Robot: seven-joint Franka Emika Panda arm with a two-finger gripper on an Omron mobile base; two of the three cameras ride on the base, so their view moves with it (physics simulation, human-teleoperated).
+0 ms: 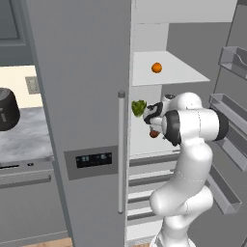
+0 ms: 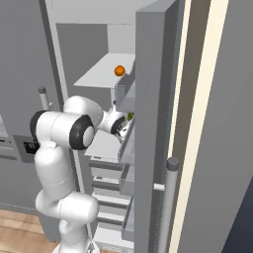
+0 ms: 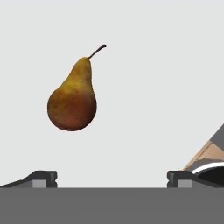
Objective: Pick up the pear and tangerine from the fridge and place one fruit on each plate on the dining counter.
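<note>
Now the pear [image 3: 72,97] is sitting in the upper left of the hand view, its stem pointing toward the upper right, lying on a white fridge shelf [image 3: 153,87]. In the left base view the same pear [image 1: 154,133] is showing as a small reddish spot at the middle of the frame, just below the dark hand. The end effector [image 3: 112,178] is standing with its two fingertips [image 3: 41,178] wide apart at the bottom of the hand view, gripping nothing; the pear is lying ahead of them and nearer the left tip, not between them.

Above, the tangerine [image 1: 156,67] is resting on a higher white shelf [image 1: 183,72] in the upper middle of the left base view, and it is appearing again in the upper middle of the right base view [image 2: 119,70]. A green lumpy vegetable [image 1: 139,107] is sitting just left of the hand on the pear's shelf.

Around them, the fridge [image 1: 82,96] is standing with its right door [image 2: 153,138] swung open and its left door closed, the long bar handle [image 1: 121,152] running down the middle of the left base view. The white arm [image 1: 188,159] is reaching into the open compartment. At the far left of that view a dark pot [image 1: 7,108] is resting on a marble surface [image 1: 24,135].
</note>
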